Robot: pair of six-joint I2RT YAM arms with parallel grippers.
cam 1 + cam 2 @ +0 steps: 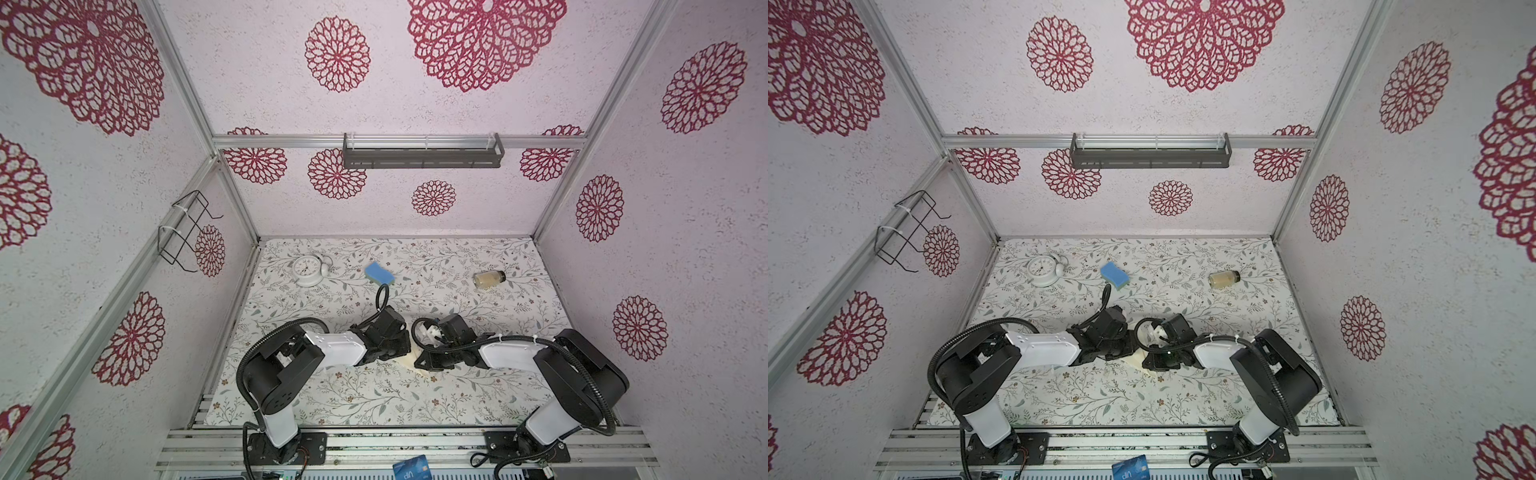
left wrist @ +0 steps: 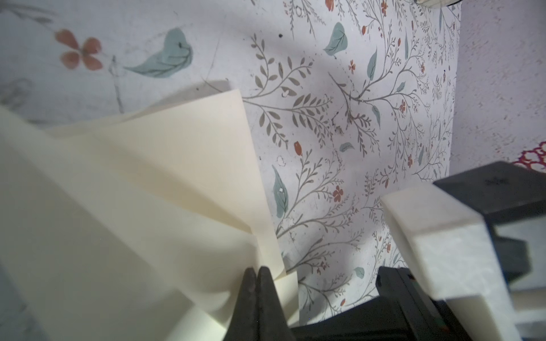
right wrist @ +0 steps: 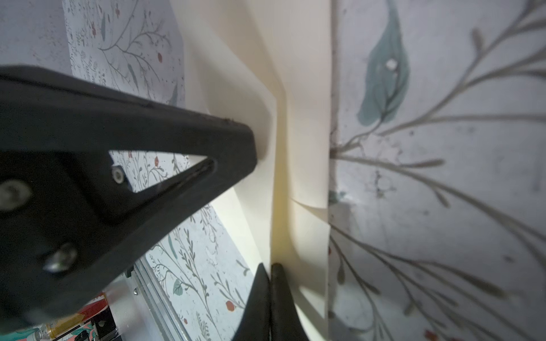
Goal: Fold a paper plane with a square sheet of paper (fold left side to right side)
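The cream square sheet of paper [image 1: 409,360] [image 1: 1138,358] sits mid-table, creased into layered flaps [image 2: 147,177]. Both grippers cover most of it, so I cannot tell whether it has the shape of a paper plane. My left gripper [image 1: 405,352] [image 2: 257,270] reaches in from the left, shut on a folded edge of the sheet. My right gripper [image 1: 420,362] [image 3: 270,267] comes from the right and faces it, jaws shut on a raised crease of the paper [image 3: 304,118]. In the right wrist view the left gripper's black finger [image 3: 206,141] presses against the paper's side.
A white alarm clock [image 1: 308,269], a blue sponge [image 1: 379,273] and a jar on its side [image 1: 489,278] lie along the back of the floral table. A blue card [image 1: 411,467] rests on the front rail. A wire rack [image 1: 187,232] hangs on the left wall.
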